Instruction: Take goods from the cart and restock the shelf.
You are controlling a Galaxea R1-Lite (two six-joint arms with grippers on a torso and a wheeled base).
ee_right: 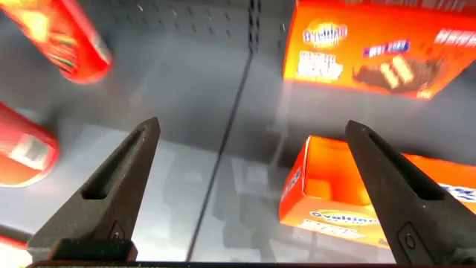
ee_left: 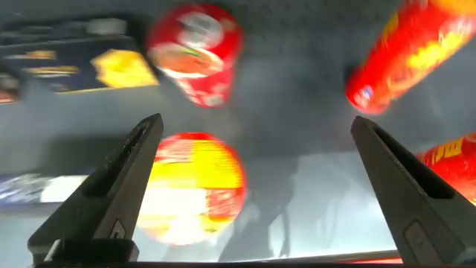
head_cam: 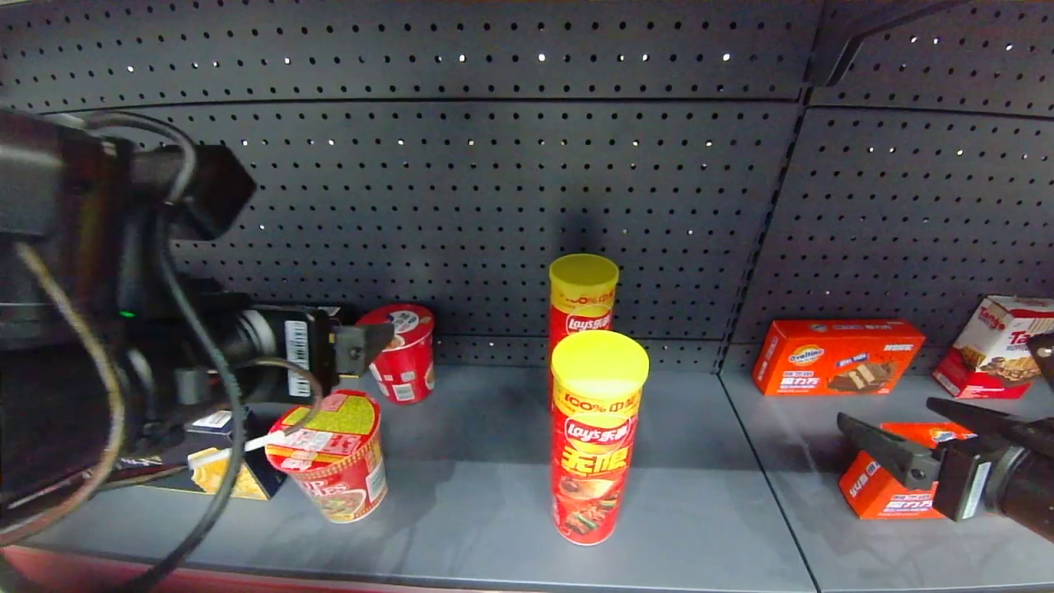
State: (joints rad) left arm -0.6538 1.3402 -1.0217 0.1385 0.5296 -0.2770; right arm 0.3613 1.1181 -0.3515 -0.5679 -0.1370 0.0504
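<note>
Your left gripper (head_cam: 366, 342) is hovering, jaws spread and empty, over the noodle cup (head_cam: 333, 453) on the shelf (head_cam: 478, 502); your right gripper (head_cam: 885, 420), equally spread and empty, is hanging by the small orange box (head_cam: 881, 490); judge several goods as shelved, with further fetching probably remaining.

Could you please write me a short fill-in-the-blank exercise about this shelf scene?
1. The front chip can has a ___ lid.
2. It stands ___ on the shelf.
3. The fingers of the right gripper are ___, holding nothing.
Missing words: yellow; upright; open.
</note>
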